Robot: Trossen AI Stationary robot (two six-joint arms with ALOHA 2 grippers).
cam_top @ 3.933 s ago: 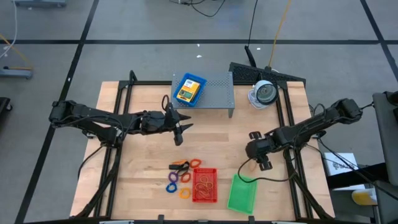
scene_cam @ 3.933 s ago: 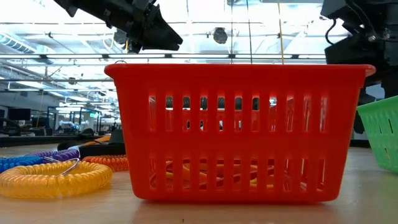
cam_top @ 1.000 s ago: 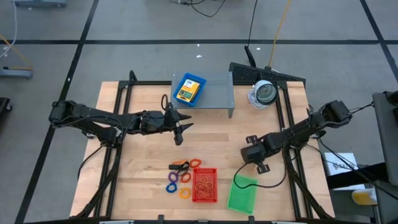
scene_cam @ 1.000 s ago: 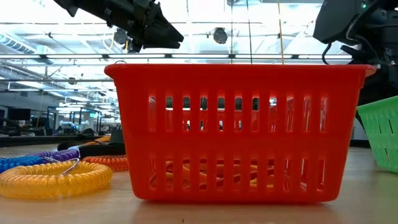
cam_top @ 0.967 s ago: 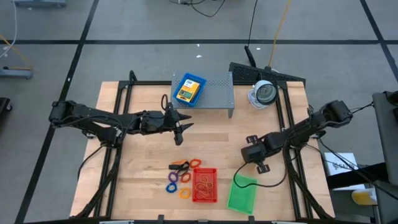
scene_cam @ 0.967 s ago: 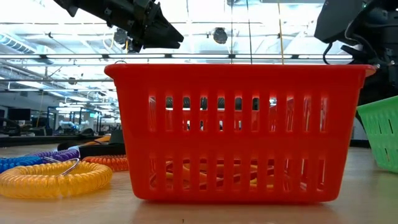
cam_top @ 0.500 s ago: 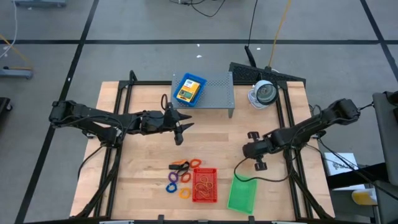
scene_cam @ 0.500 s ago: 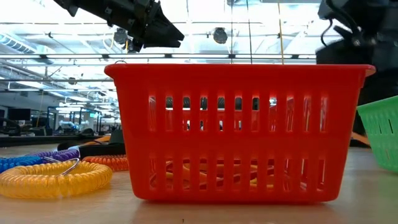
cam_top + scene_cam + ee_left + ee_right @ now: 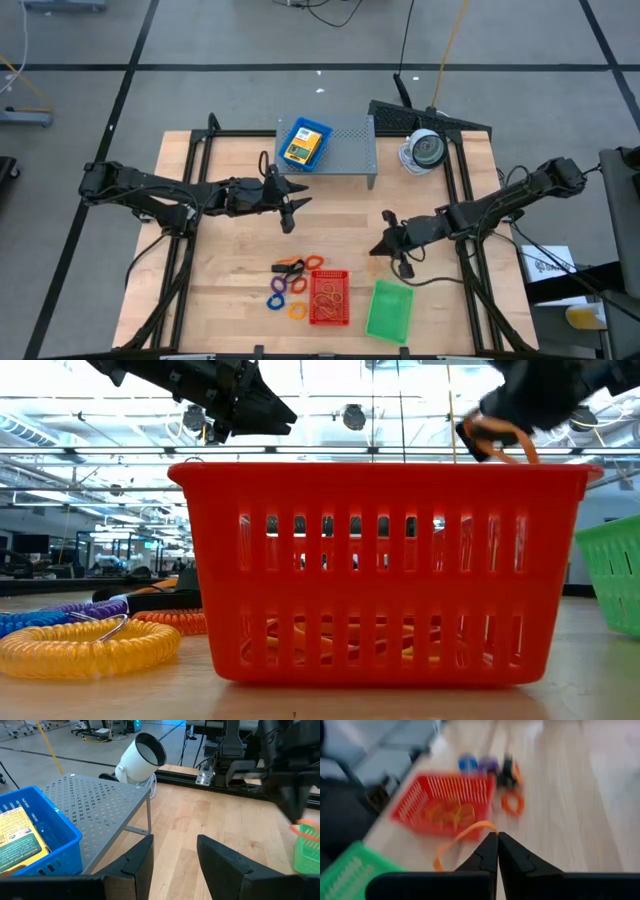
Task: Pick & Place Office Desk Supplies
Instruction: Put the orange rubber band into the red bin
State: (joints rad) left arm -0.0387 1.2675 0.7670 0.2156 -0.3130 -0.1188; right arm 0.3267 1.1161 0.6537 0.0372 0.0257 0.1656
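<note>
Left gripper (image 9: 291,207), fingers parted and holding nothing, hovers near the grey shelf (image 9: 345,147) bearing the blue tray (image 9: 304,143). Right gripper (image 9: 381,246), clenched on an orange rubber band (image 9: 462,838), hangs right of the red tray (image 9: 329,297) and above the green tray (image 9: 390,310).

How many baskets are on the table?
3. The blue basket sits on the grey metal shelf at the table's far side. The red basket and the green basket sit side by side at the near edge. None seem hidden.
</note>
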